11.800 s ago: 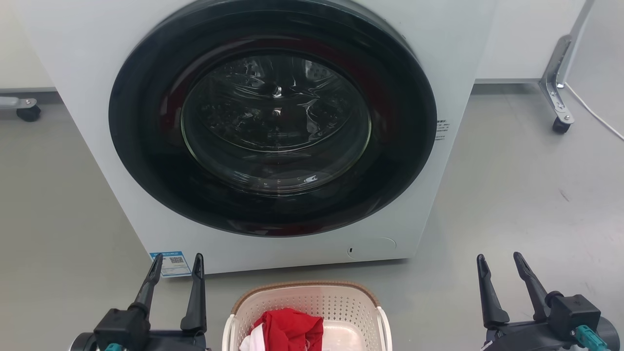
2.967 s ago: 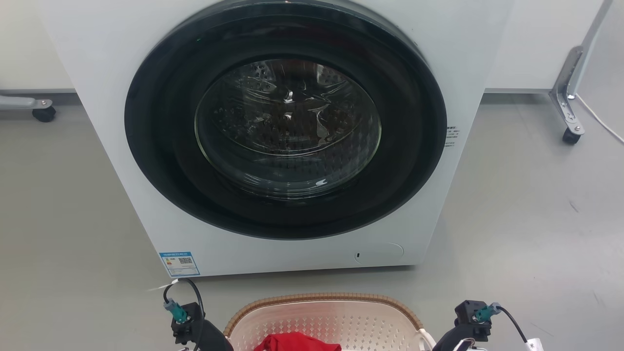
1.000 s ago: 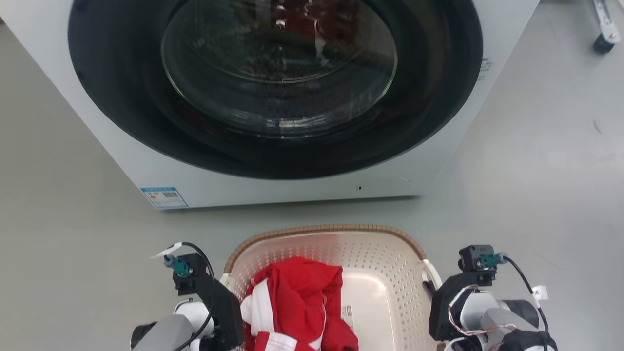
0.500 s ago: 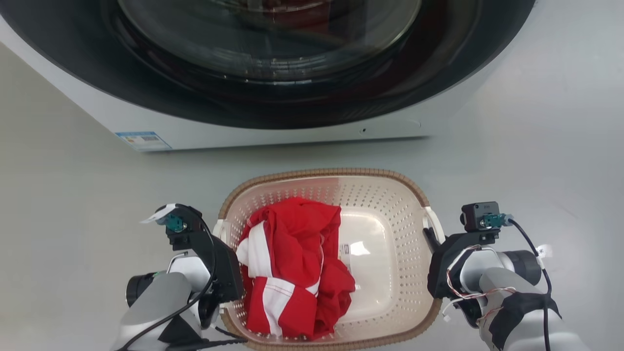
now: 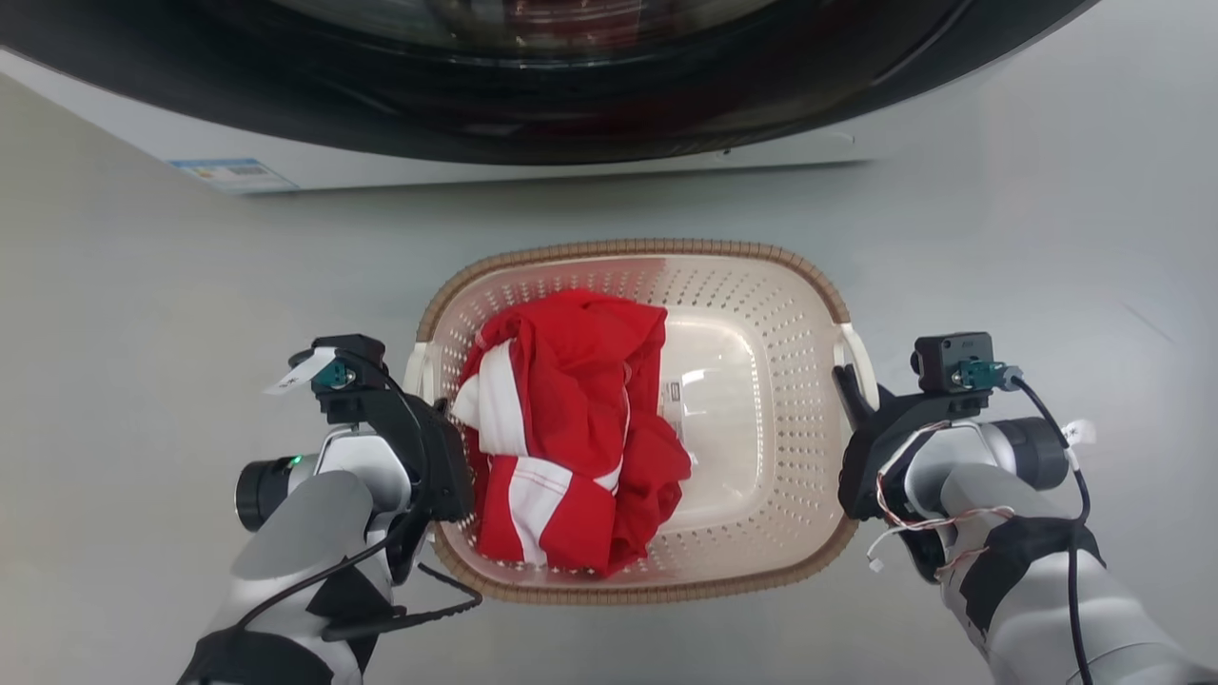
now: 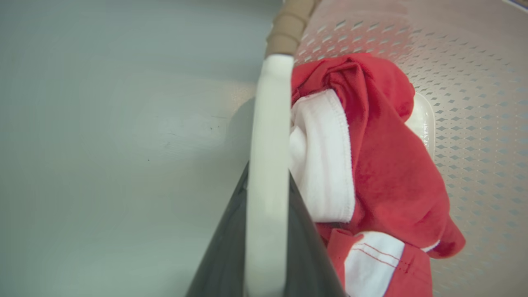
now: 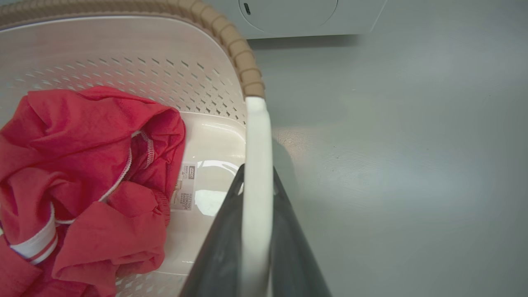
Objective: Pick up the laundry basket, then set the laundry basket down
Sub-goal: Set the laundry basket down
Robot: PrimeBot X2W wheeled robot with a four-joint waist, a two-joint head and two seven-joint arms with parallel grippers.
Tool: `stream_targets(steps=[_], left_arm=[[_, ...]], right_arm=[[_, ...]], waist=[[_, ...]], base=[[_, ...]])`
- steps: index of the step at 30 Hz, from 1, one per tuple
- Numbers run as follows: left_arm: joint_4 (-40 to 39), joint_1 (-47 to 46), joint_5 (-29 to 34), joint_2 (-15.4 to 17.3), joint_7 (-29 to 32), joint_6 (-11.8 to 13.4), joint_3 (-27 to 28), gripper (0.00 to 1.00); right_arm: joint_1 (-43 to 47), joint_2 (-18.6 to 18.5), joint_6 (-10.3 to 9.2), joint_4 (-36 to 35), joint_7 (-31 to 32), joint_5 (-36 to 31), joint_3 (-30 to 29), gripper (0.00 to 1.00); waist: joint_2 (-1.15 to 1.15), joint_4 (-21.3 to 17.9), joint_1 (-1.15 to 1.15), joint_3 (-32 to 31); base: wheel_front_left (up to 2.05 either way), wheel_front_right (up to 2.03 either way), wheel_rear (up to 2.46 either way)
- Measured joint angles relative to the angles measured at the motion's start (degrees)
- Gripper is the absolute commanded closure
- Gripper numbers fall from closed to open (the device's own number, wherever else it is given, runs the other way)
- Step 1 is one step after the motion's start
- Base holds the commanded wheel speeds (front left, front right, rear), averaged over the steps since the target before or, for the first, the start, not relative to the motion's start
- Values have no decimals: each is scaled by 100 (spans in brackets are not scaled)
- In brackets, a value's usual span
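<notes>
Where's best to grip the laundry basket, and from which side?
Grip the laundry basket by its white loop handles, left hand on the left handle, right hand on the right handle, from above. They're thin, stand clear of the rim, and sit opposite, which should keep it level.

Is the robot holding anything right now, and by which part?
Yes, the laundry basket: left claw shut on its left handle, right claw on its right handle.
</notes>
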Motion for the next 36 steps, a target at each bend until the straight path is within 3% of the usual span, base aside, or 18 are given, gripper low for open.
stream_targets(steps=[22, 36], left_arm=[[22, -565, 241, -23, -1016, 20, -31, 100], [200, -691, 240, -43, -1181, -5, -23, 100]], right_arm=[[-550, -129, -82, -5, -565, -208, 74, 100], [-657, -118, -97, 45, -679, -212, 90, 100]], waist=[[0, 99, 0, 1123], [-1, 104, -2, 1445]], base=[[0, 0, 0], [0, 0, 0]])
